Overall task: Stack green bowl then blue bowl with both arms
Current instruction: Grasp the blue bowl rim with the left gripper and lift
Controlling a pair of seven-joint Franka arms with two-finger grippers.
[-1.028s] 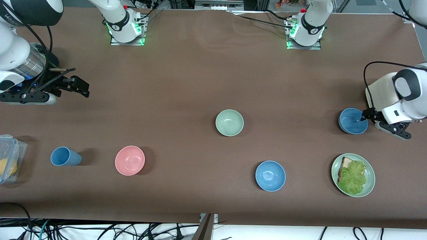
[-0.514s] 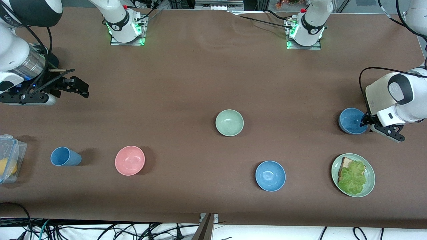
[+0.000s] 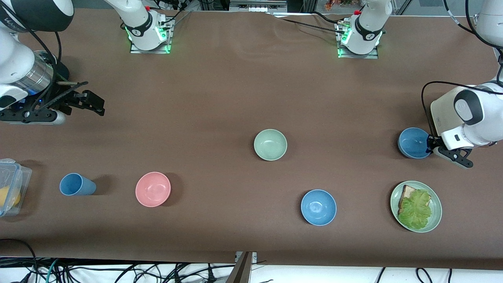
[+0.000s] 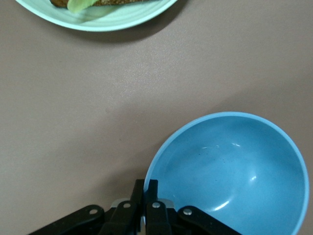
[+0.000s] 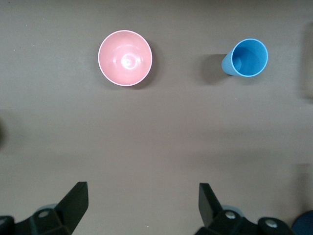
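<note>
The pale green bowl (image 3: 270, 144) sits upright near the middle of the table. One blue bowl (image 3: 412, 142) (image 4: 234, 171) stands at the left arm's end. My left gripper (image 3: 430, 146) (image 4: 147, 185) is shut on its rim, one finger inside and one outside. A second blue bowl (image 3: 318, 207) lies nearer the front camera, with no gripper by it. My right gripper (image 3: 92, 103) (image 5: 142, 188) waits open and holding nothing over bare table at the right arm's end.
A green plate (image 3: 394, 200) (image 4: 122, 17) with bread and lettuce lies near the held bowl, closer to the front camera. A pink bowl (image 3: 153, 189) (image 5: 125, 58), a blue cup (image 3: 76, 184) (image 5: 248, 58) and a clear plastic box (image 3: 11, 184) stand toward the right arm's end.
My left gripper has shut on the blue bowl's rim, and the bowl has shifted slightly toward the table's middle. The right arm has not moved.
</note>
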